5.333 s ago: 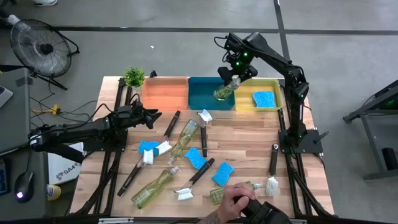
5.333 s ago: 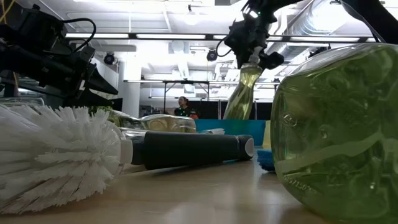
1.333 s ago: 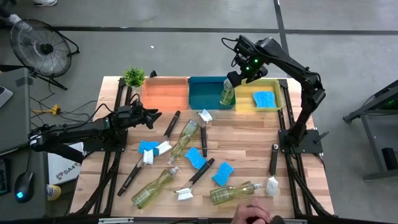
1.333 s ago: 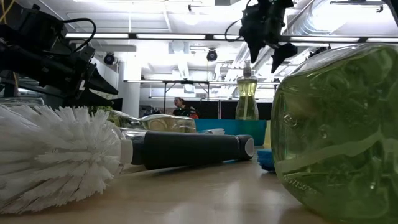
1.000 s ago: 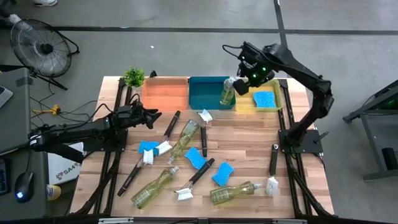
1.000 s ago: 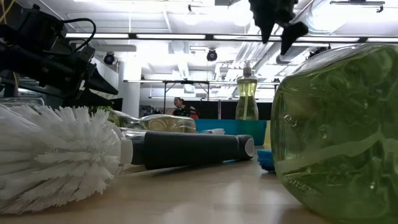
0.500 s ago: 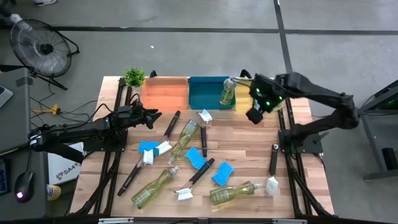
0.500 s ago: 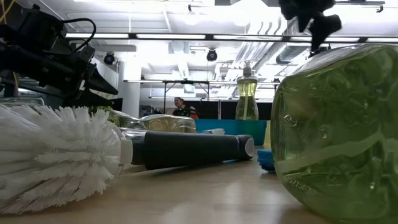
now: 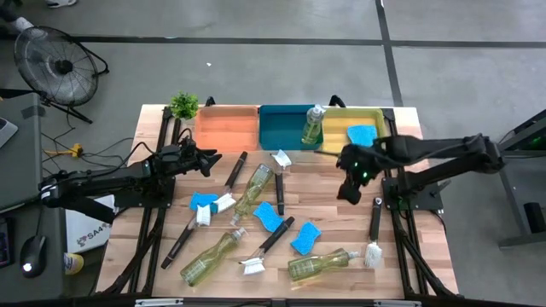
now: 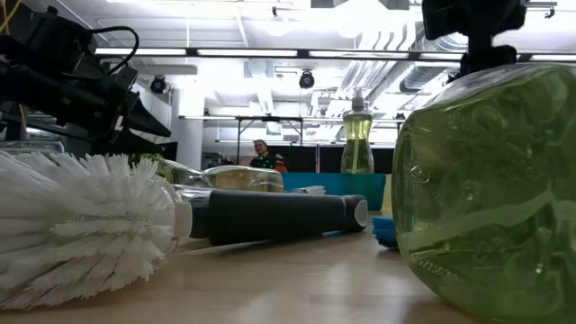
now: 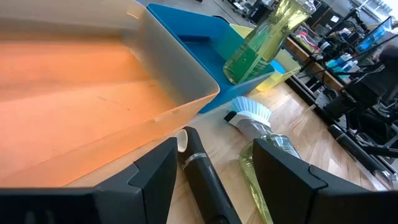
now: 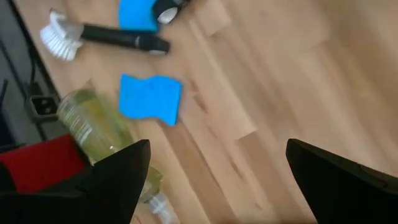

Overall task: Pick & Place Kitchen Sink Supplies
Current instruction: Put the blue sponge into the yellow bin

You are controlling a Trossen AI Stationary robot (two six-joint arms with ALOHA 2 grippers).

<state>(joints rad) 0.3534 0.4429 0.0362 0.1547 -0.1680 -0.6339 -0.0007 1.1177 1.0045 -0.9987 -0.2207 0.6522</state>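
Bare wood lies below the wide-open, empty right gripper.

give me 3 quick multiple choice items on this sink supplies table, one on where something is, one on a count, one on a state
1. Where does the upright bottle stand?
A. in the orange bin
B. in the blue bin
C. on the bare table

2. How many bins sit in the row along the table's far edge?
A. two
B. three
C. five

3. How is the right gripper?
A. open and empty, over bare wood
B. shut on a brush
C. shut on a sponge

Key:
1 B: the bottle rises from the right end of the blue bin.
2 B: the orange bin, the blue one and the yellow bin stand side by side.
3 A: the right wrist view shows its two fingers spread wide with only table between them. The left gripper waits near the orange bin.
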